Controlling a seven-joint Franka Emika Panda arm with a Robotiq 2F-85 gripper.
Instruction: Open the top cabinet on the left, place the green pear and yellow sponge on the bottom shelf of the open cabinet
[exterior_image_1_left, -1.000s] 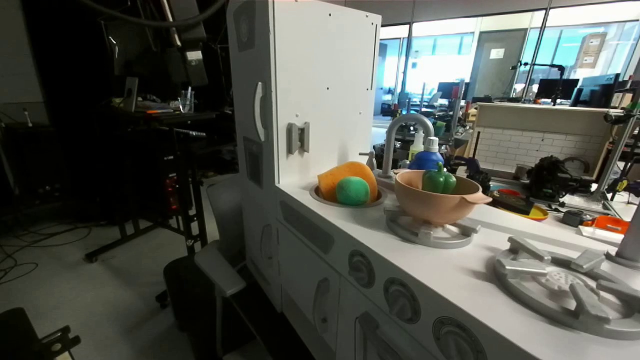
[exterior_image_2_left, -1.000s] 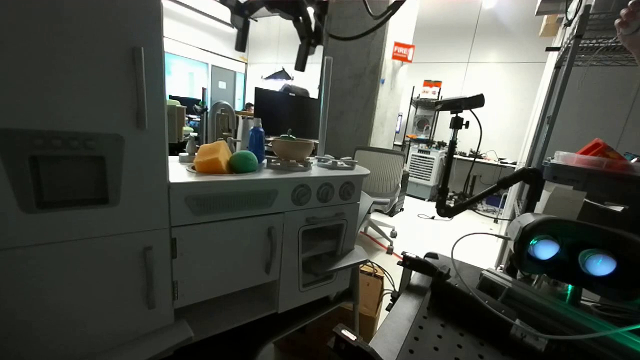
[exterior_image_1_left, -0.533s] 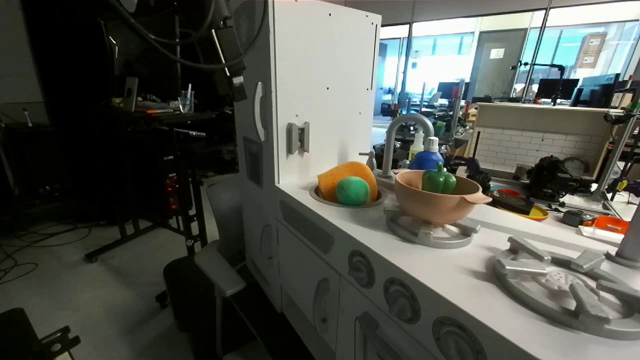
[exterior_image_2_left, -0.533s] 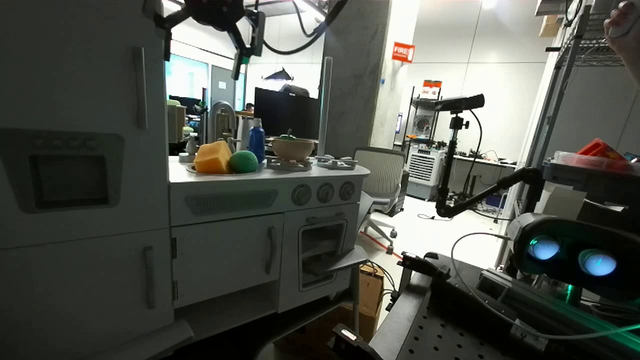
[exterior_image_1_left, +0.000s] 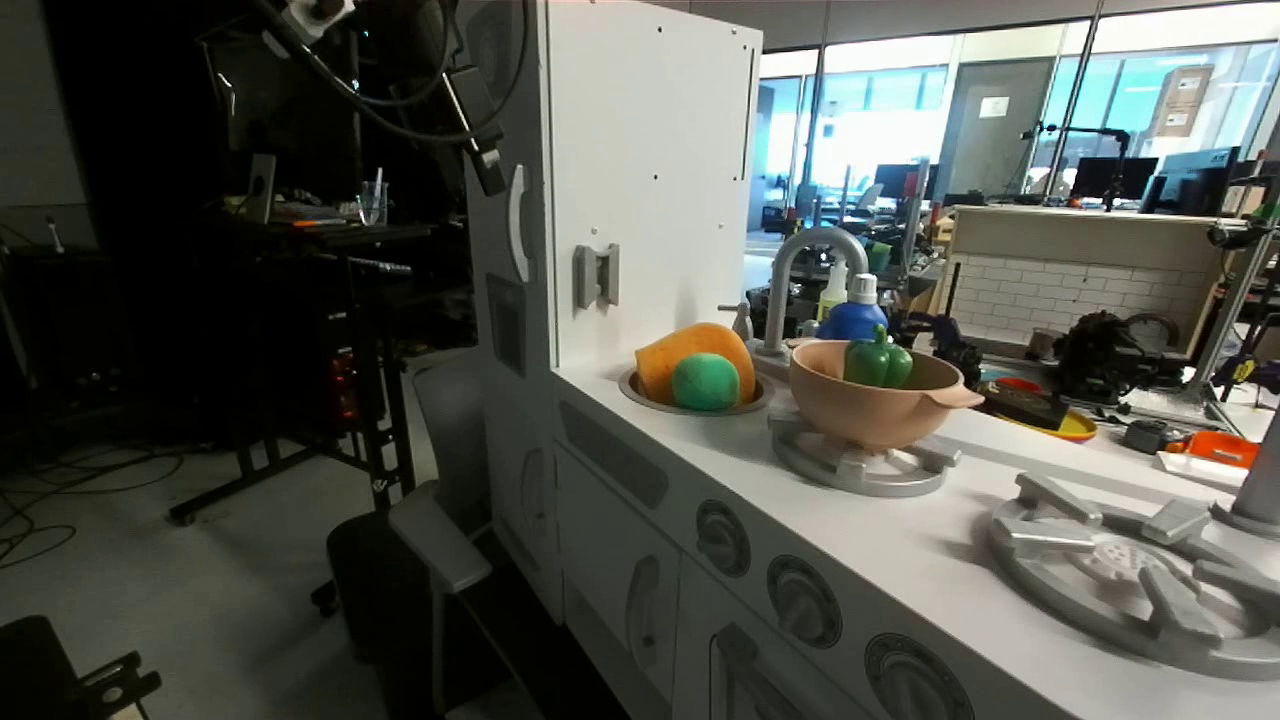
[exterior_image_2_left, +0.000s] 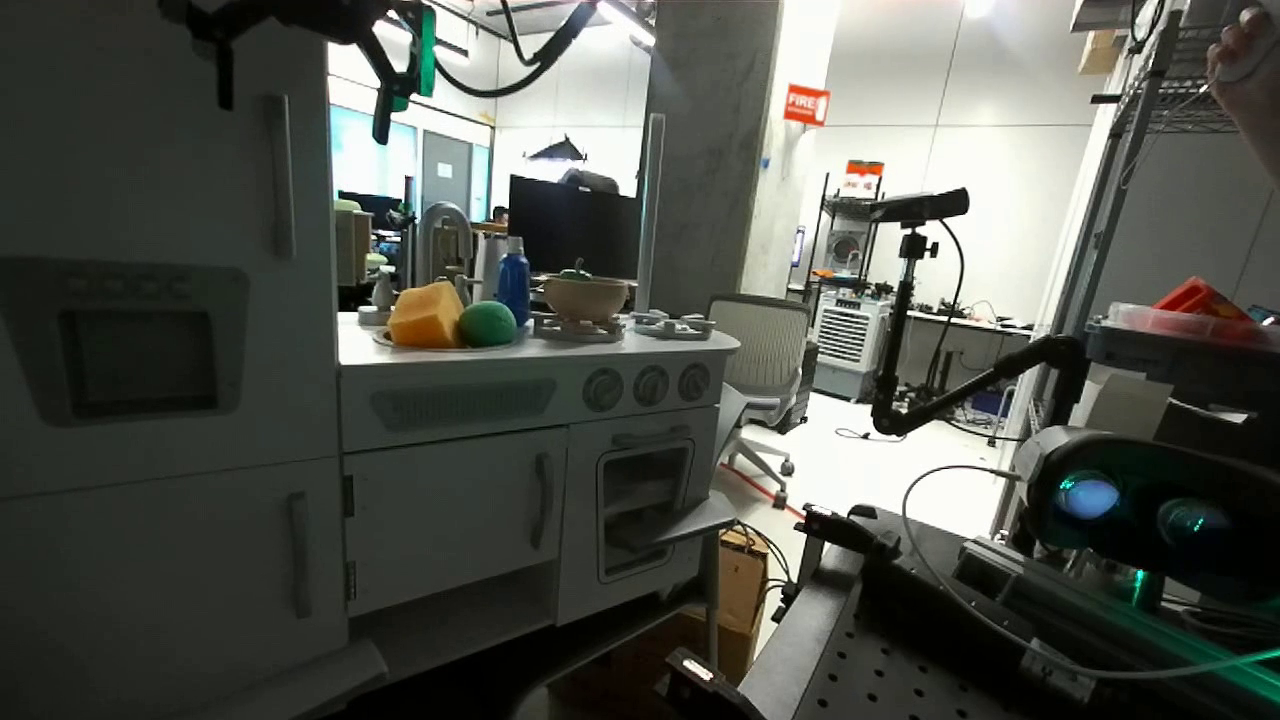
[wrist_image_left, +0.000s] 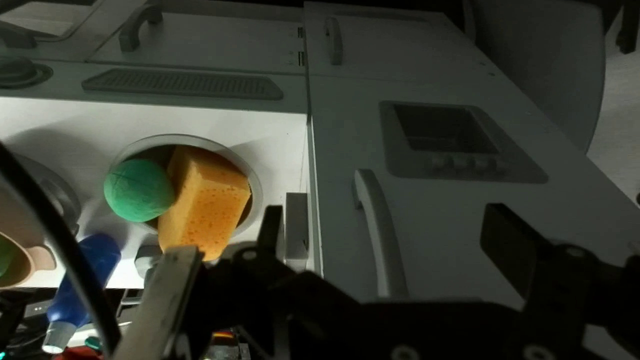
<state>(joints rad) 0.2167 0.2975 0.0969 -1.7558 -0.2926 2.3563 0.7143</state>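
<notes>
Nearby, faucet (exterior_image_1_left: 780, 285), bottle (exterior_image_2_left: 513, 287), bowl (exterior_image_1_left: 868, 405), sponge (wrist_image_left: 207, 215) in sink (wrist_image_left: 175, 139)

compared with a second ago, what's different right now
In an exterior view the gripper, open throughout, has moved picture left, toward the upper door's handle. Nothing was grasped or let go. A person's hand at the right edge shows slightly more; one round lens has gone dim. The upper door is still shut; pear, sponge and bowl stayed put.

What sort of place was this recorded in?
Probably a robotics lab, perhaps in an office building: what looks like a play kitchen shares the space with a twin-lens device and a wheeled office chair.
</notes>
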